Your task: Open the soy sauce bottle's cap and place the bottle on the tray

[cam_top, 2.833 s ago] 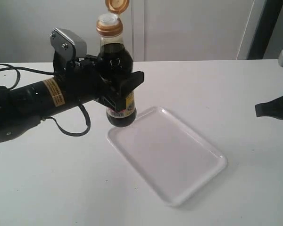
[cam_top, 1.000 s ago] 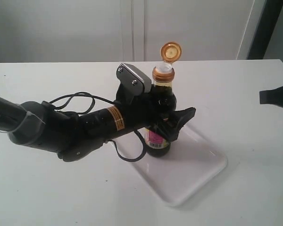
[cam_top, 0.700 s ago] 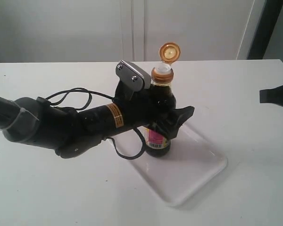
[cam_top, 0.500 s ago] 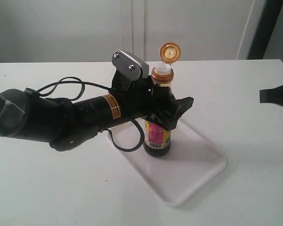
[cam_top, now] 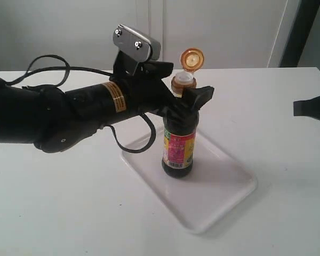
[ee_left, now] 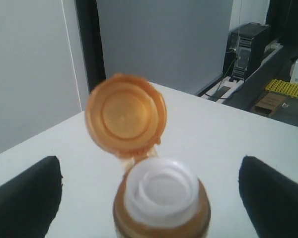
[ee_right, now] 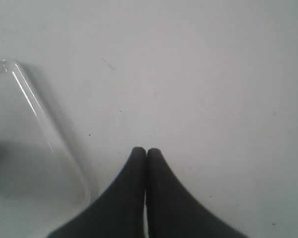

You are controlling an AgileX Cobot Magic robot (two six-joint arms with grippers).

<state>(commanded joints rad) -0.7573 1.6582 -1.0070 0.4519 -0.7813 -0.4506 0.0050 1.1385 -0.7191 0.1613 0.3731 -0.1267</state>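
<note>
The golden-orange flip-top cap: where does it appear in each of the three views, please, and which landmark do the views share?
Exterior view: the golden-orange flip-top cap stands open above the bottle's neck, upper centre.
Left wrist view: it fills the centre-left, above the white spout.
Right wrist view: not in it.
Shared landmark: the flat white plastic tray, seen in the exterior and right wrist views only.

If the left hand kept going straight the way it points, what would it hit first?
Probably the bottle's neck: it stands just ahead between the left hand's spread fingers, below the bottle's white spout. Depth is unclear.
</note>
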